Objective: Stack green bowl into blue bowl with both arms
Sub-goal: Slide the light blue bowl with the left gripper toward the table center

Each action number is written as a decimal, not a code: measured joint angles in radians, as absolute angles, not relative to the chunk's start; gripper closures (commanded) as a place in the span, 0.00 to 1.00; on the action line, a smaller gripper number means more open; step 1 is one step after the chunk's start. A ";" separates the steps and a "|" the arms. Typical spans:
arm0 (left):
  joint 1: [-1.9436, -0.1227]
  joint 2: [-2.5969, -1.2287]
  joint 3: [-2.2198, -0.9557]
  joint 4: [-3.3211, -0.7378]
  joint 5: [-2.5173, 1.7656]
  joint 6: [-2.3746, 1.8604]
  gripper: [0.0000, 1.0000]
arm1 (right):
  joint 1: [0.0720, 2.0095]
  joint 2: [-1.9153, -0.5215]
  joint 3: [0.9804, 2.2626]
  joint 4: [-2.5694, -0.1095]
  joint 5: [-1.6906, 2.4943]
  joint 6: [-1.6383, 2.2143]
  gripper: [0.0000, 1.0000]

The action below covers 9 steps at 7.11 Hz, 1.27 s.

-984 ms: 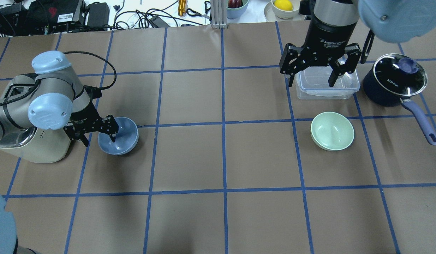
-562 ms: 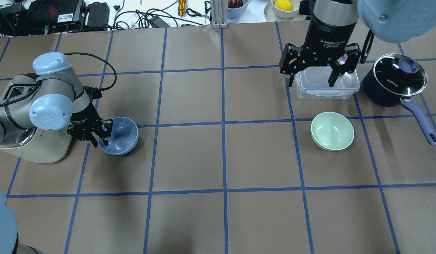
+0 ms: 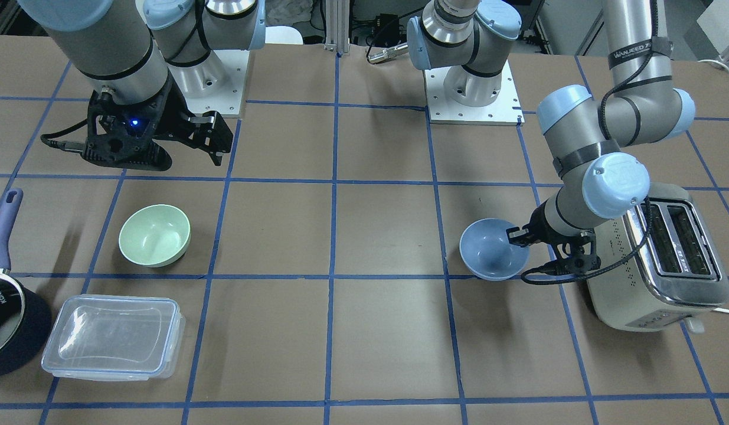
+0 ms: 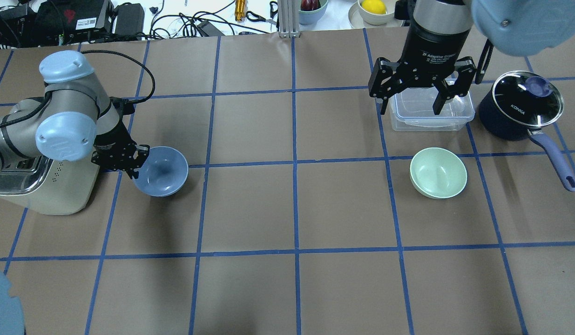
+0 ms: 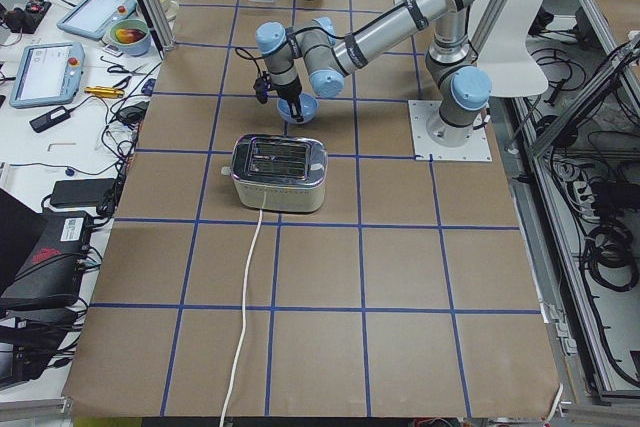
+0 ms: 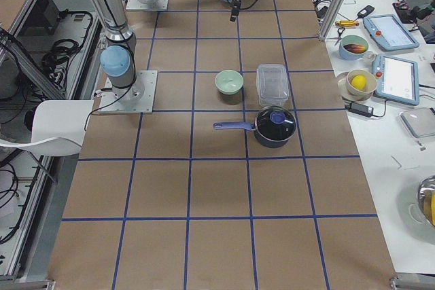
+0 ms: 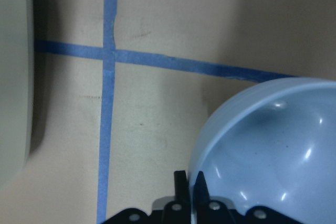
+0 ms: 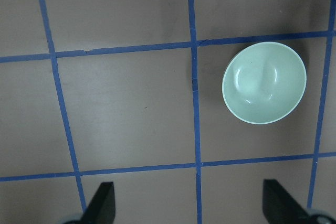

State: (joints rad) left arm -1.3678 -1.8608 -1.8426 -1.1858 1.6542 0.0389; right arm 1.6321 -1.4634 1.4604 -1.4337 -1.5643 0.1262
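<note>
Steadiness matters as the left gripper (image 4: 138,162), pinching the rim of the small round pale-blue bowl (image 4: 162,171) near the worktop's left edge, should carry it level, while the right gripper (image 4: 412,101) hangs jaws-apart near the round mint-green bowl (image 4: 438,172).

KONKA on the saucepan lid (image 4: 528,98); perhaps WANJEED on the left arm (image 3: 636,59).

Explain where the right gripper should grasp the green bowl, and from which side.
Probably best to pinch the rim of the green bowl from straight above, one finger inside the wall and one outside. The bowl stands upright, mouth up, with its thin rim free all round; the clear box sits apart from it. The right gripper is already open.
</note>
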 measured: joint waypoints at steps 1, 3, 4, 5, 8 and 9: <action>-1.418 -1.864 -1.808 -1.196 1.602 -0.020 1.00 | 1.632 -1.463 1.460 -1.434 -1.565 0.123 0.00; -1.523 -1.878 -1.754 -1.208 1.474 -0.152 1.00 | 1.632 -1.463 1.460 -1.433 -1.566 0.120 0.00; -1.577 -1.885 -1.746 -1.205 1.426 -0.207 1.00 | 1.632 -1.463 1.460 -1.433 -1.566 0.120 0.00; -1.626 -1.898 -1.743 -1.193 1.376 -0.259 1.00 | 1.632 -1.463 1.460 -1.433 -1.566 0.120 0.00; -1.732 -1.966 -1.741 -1.124 1.319 -0.356 1.00 | 1.632 -1.463 1.460 -1.433 -1.564 0.123 0.00; -1.750 -1.985 -1.740 -1.115 1.317 -0.360 1.00 | 1.632 -1.463 1.460 -1.433 -1.564 0.125 0.00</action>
State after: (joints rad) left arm -1.7504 -1.9851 -1.7401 -1.1151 1.3170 -0.3600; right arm 1.6321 -1.4634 1.4603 -1.4327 -1.5637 0.1248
